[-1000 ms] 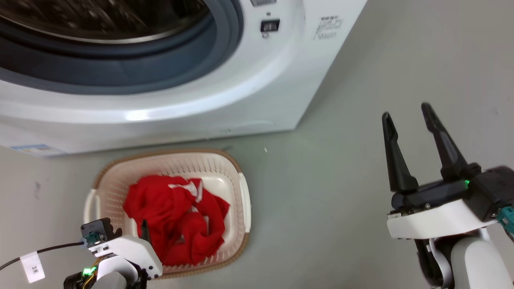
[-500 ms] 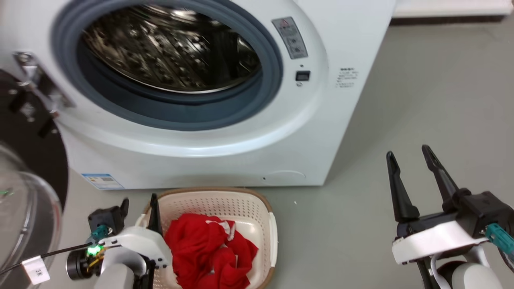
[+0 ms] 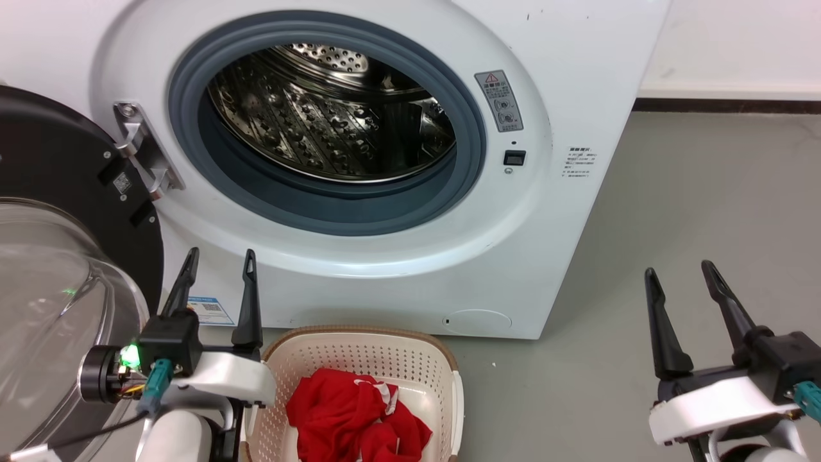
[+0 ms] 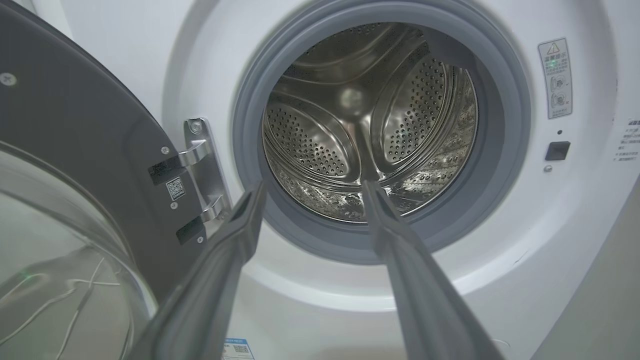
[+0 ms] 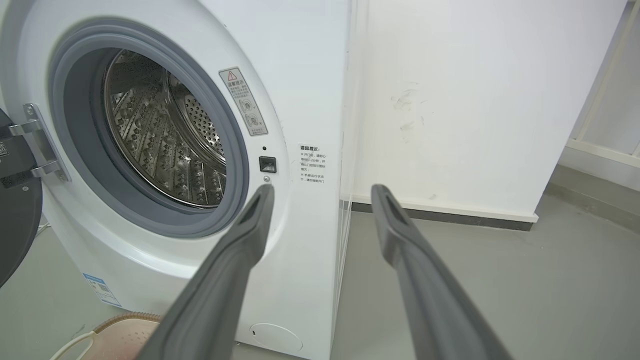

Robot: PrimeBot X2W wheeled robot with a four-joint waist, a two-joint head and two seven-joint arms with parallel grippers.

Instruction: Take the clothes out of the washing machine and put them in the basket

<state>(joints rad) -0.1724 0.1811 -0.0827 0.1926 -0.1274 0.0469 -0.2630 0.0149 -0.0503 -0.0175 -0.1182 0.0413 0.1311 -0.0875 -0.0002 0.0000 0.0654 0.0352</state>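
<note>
Left gripper (image 3: 220, 251) parted beside basket (image 3: 359, 331) rim, right gripper (image 3: 677, 267) parted above floor (image 3: 705, 186)

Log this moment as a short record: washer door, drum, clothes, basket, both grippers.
washing machine: white front-loader, standing on the grey floor
door: swung open to the robot's left
drum: bare steel where it shows, no red fabric seen
clothes: red heap lying in the basket
basket: on the floor, right before the washing machine
left gripper: open, empty, pointing at the drum
right gripper: open, empty, over the floor to the right
</note>
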